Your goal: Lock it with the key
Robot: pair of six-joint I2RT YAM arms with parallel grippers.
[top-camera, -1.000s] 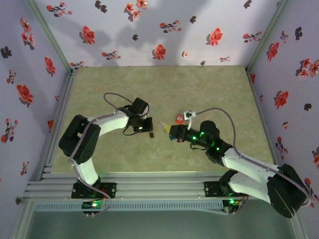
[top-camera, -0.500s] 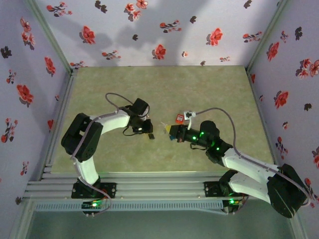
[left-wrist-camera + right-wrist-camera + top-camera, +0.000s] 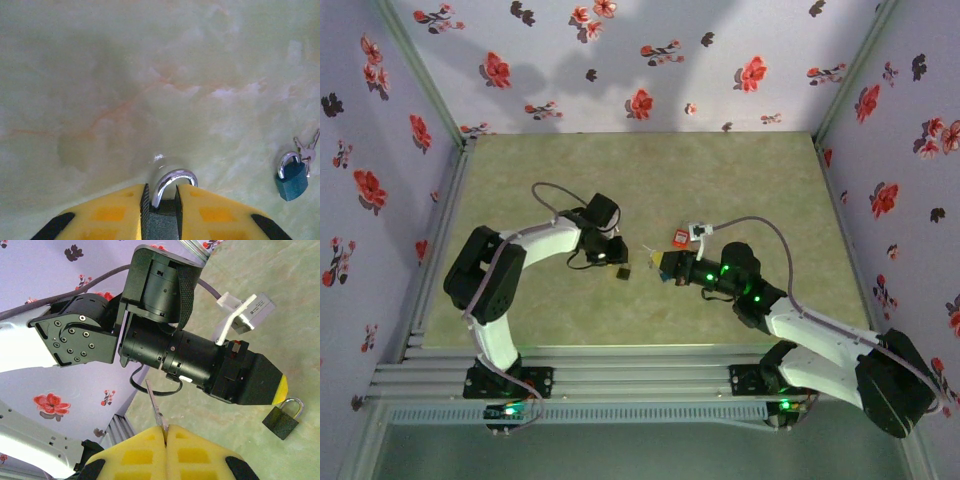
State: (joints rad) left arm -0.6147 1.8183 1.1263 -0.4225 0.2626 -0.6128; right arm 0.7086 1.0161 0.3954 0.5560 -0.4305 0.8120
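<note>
left gripper (image 3: 161, 193) is standing slightly parted, padlock (image 3: 281, 421) between its tips | right gripper (image 3: 165, 432) is pinching key (image 3: 154, 402) | white tag (image 3: 246, 314) is showing print too blurred to read

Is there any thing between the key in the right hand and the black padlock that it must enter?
Nothing visible stands between them. The key sticks out of the right hand, and bare table lies between it and the black padlock. The left hand sits close around the padlock's shackle.

Lighting even and diffuse from above, soft arm shadows on the back wall (image 3: 550, 75), left-wrist picture hazy with a glint on the padlock (image 3: 173, 173) shackle.
</note>
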